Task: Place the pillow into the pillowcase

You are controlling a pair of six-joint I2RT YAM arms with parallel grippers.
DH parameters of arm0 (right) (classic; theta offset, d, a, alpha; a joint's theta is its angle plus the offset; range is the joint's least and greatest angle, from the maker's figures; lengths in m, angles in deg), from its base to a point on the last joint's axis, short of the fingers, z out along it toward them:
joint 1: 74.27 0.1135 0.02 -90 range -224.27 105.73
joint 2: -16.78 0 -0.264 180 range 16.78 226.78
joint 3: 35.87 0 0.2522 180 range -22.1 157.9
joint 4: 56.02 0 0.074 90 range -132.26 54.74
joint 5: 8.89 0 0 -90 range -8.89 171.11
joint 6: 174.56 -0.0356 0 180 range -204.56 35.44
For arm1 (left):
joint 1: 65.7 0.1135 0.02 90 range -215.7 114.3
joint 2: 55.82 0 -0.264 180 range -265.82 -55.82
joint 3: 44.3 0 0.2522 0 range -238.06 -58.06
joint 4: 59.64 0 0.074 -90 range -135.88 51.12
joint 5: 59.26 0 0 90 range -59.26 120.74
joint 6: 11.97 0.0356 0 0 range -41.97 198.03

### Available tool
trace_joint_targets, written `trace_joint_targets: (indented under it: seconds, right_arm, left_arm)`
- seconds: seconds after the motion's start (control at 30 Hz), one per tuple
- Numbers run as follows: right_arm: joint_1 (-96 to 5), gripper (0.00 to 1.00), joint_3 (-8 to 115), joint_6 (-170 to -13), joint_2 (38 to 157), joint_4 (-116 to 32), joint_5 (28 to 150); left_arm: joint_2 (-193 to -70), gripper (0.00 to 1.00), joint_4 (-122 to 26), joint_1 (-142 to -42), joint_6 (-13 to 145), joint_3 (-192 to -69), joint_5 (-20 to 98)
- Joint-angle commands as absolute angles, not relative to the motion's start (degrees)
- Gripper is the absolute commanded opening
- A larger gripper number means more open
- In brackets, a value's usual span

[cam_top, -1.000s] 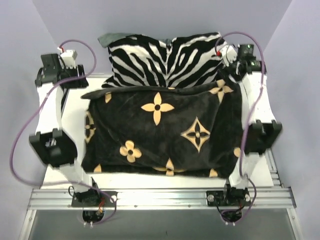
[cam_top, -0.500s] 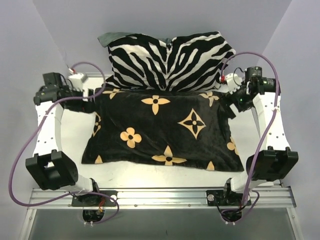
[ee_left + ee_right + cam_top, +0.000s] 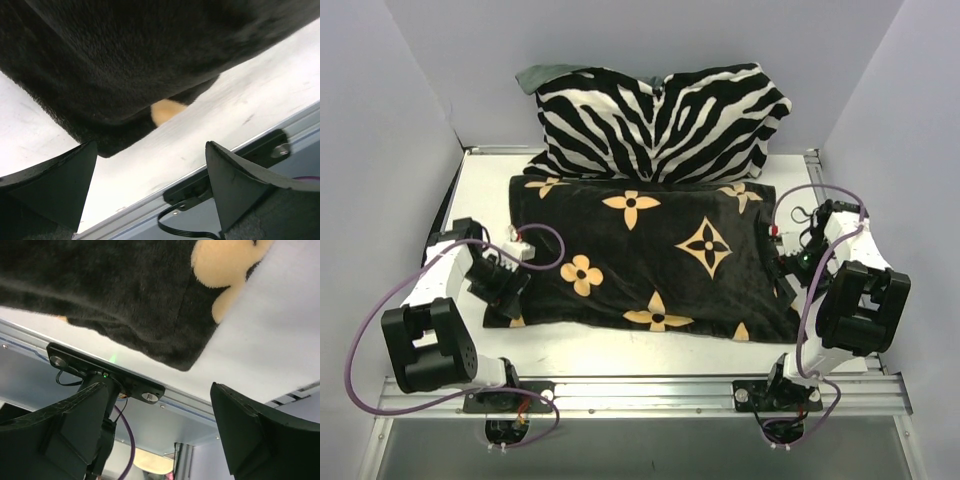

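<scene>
The black pillowcase [image 3: 640, 255] with tan flower and star motifs lies flat and looks filled out on the white table [image 3: 620, 348]. The cream-yellow pillow is hidden in every view. My left gripper [image 3: 512, 288] is open and empty, low beside the case's front left corner. In the left wrist view [image 3: 150, 150] that corner [image 3: 120, 90] hangs just beyond the spread fingers. My right gripper [image 3: 786, 268] is open and empty at the case's right edge. In the right wrist view [image 3: 160, 390] the case's corner [image 3: 150, 315] lies just past the fingers, untouched.
A large zebra-striped cushion [image 3: 660, 120] stands at the back against the wall, touching the case's far edge. The aluminium rail [image 3: 640, 395] runs along the table's front edge. Purple cables loop beside both arms.
Both grippers have let go of the case's back corners and swung down to its front sides. The case, first lifted at the back, now lies flat.
</scene>
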State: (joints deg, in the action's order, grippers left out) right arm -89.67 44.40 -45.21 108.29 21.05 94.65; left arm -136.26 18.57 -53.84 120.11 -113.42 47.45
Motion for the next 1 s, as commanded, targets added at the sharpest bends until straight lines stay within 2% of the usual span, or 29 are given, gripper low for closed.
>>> trace_joint_targets:
  seconds: [0.0, 0.13, 0.17, 0.23, 0.27, 0.3, 0.33, 0.37, 0.4, 0.43, 0.5, 0.53, 0.57, 0.6, 0.63, 0.67, 0.73, 0.8, 0.83, 0.97]
  right_arm:
    - [-89.39, 0.86, 41.97, -50.17, 111.34, 18.31, 93.5]
    - [-89.39, 0.72, 41.53, -55.02, 117.75, 12.86, 91.05]
    - [-89.39, 0.63, 41.44, -55.73, 118.55, 10.67, 90.0]
    - [-89.48, 0.51, 40.57, -56.79, 121.35, 8.38, 84.66]
    - [-89.83, 0.39, 40.21, -56.7, 122.24, 6.37, 82.88]
    - [-90.35, 0.33, 39.86, -56.35, 123.03, 5.39, 81.3]
    - [-91.05, 0.25, 39.51, -55.66, 124.26, 4.6, 79.2]
    - [-91.84, 0.09, 39.68, -55.39, 124.71, 3.72, 77.35]
    - [-93.85, 0.02, 39.94, -55.04, 125.06, 3.62, 76.98]
    - [-94.83, 0.0, 40.64, -54.86, 125.15, 3.71, 76.89]
    - [-96.94, 0.0, 41.52, -53.72, 124.28, 4.49, 78.73]
    - [-97.21, 0.0, 42.75, -53.45, 122.79, 5.37, 80.04]
    - [-97.21, 0.04, 43.8, -52.93, 121.91, 8.25, 80.84]
    - [-97.21, 0.13, 45.03, -52.75, 120.77, 10.19, 87.02]
    - [-97.3, 0.41, 46.26, -53.01, 117.97, 12.04, 89.52]
    - [-97.21, 0.54, 49.06, -54.32, 116.38, 14.32, 91.2]
    - [-97.3, 0.74, 52.84, -55.29, 112.08, 16.97, 97.96]
    - [-97.21, 0.83, 58.73, -57.74, 109.87, 19.26, 101.75]
    - [-97.21, 0.91, 60.76, -58.63, 108.38, 19.87, 105.33]
    - [-96.25, 0.99, 70.34, -65.04, 107.84, 21.81, 113.18]
  left_arm:
    - [-137.45, 0.97, 13.37, -53.4, 126.54, -110.11, 40.96]
    - [-141.5, 0.88, 6.86, -51.82, 126.81, -107.2, 38.04]
    - [-142.21, 0.86, 5.29, -51.21, 126.55, -107.11, 37.69]
    - [-144.58, 0.77, 4.4, -49.1, 126.63, -106.76, 35.77]
    - [-145.37, 0.73, 3.78, -48.31, 126.89, -106.75, 34.97]
    - [-146.68, 0.65, 3.6, -45.86, 127.16, -106.93, 34.35]
    - [-147.04, 0.62, 3.52, -44.53, 127.51, -107.54, 33.82]
    - [-147.39, 0.59, 3.52, -43.04, 128.29, -107.89, 33.12]
    - [-147.57, 0.56, 3.52, -41.72, 128.82, -108.33, 32.94]
    - [-147.4, 0.52, 3.78, -39.36, 129.35, -108.86, 32.94]
    - [-146.0, 0.53, 5.53, -38.02, 131.11, -110.26, 34.77]
    - [-145.03, 0.62, 6.84, -37.49, 132.33, -110.79, 36.09]
    - [-144.07, 0.68, 9.29, -37.58, 132.43, -112.1, 37.84]
    - [-141.45, 0.74, 10.45, -37.66, 132.43, -112.99, 40.99]
    - [-140.2, 0.81, 11.59, -37.75, 131.04, -113.95, 42.94]
    - [-139.15, 0.97, 13.6, -38.45, 129.72, -117.09, 44.35]
    - [-137.38, 0.97, 16.68, -39.77, 125.69, -121.76, 49.36]
    - [-137.11, 0.97, 18.98, -42.66, 120.95, -128.94, 51.56]
    - [-137.29, 0.97, 19.07, -44.24, 115.44, -131.34, 51.74]
    - [-138.08, 0.97, 19.07, -52.24, 107.31, -141.01, 54.56]
